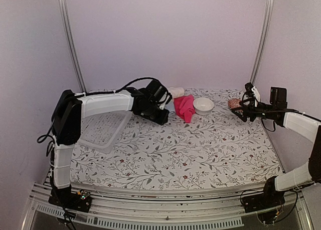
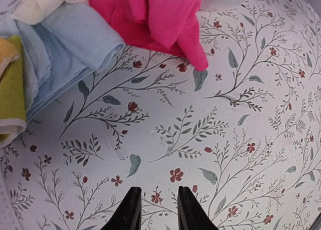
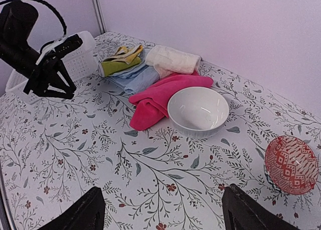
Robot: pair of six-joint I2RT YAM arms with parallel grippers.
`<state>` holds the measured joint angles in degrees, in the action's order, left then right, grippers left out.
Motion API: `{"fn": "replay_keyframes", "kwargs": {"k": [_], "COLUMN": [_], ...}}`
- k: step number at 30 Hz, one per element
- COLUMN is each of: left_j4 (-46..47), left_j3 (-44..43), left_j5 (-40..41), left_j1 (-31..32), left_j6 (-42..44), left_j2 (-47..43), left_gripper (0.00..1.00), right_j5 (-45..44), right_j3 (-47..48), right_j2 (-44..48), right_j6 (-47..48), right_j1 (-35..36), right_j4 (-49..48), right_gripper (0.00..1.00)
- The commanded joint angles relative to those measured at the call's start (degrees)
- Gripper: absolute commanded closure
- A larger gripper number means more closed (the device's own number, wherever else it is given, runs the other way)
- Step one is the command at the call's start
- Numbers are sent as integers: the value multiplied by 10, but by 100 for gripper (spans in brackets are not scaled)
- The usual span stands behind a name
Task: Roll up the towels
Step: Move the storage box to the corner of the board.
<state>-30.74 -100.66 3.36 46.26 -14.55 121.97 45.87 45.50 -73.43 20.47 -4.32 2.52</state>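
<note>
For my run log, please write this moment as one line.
left gripper: narrow gap, empty, near towels | right gripper: wide open, empty | towels: heaped beside white bowl, none held

The table point(image 1: 175, 154) had little leaves and red flowers all over it. A clear basket point(image 1: 105, 132) sat on it at the left. At the top middle lay a pink towel point(image 1: 184, 107), a blue towel point(image 3: 135, 77), a yellow-green towel point(image 3: 118, 65) and a cream towel point(image 1: 175, 92), bunched together. A white bowl point(image 1: 203, 105) sat just right of them, and a red bowl point(image 1: 234, 104) sat farther right.
</note>
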Motion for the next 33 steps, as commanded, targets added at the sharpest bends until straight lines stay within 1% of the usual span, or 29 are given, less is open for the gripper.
{"fn": "replay_keyframes", "kwargs": {"k": [1,3,6,9,10,12,14,15,17,20,23,26,29,33], "left_j4": [-57,-51,-43,-63,-69,-69,-53,-48,-51,-60,-63,-63,-59,-58], "left_j3": [24,37,30,-10,-30,-51,-69,-84,-121,-186,-236,-269,-283,-300], "left_j5": [-7,-1,25,34,39,52,31,24,24,59,92,117,128,125], "left_j1": [-76,-107,-148,-181,-187,-188,-188,-188,-188,-189,-192,-194,-196,-200], "left_j6": [-35,-37,-36,-47,-52,-57,-55,-55,-52,-47,-51,-59,-59,-53], "left_j2": [-18,-21,-8,26,38,48,59,68,93,134,168,189,203,226], "left_gripper": [73,73,74,76,75,68,59,57,54,50,49,52,55,50], "right_j5": [21,23,25,27,27,27,27,26,27,29,28,26,22,22], "right_j3": [-6,-5,-1,2,3,1,-1,1,2,2,3,4,5,5], "right_j2": [-13,-18,-28,-33,-33,-33,-33,-34,-38,-40,-41,-41,-40,-42], "right_j6": [27,31,33,33,33,33,33,33,33,34,38,43,48,51], "right_j1": [-4,-4,-4,-4,-4,-4,-4,-4,-4,-4,-4,-4,-4,-4], "right_j4": [-13,-12,-8,-5,-4,-3,-5,-4,-5,-3,-1,3,6,7], "right_gripper": [18,18,18,19,19,19,19,19,19,19,19,19,19,19]}}
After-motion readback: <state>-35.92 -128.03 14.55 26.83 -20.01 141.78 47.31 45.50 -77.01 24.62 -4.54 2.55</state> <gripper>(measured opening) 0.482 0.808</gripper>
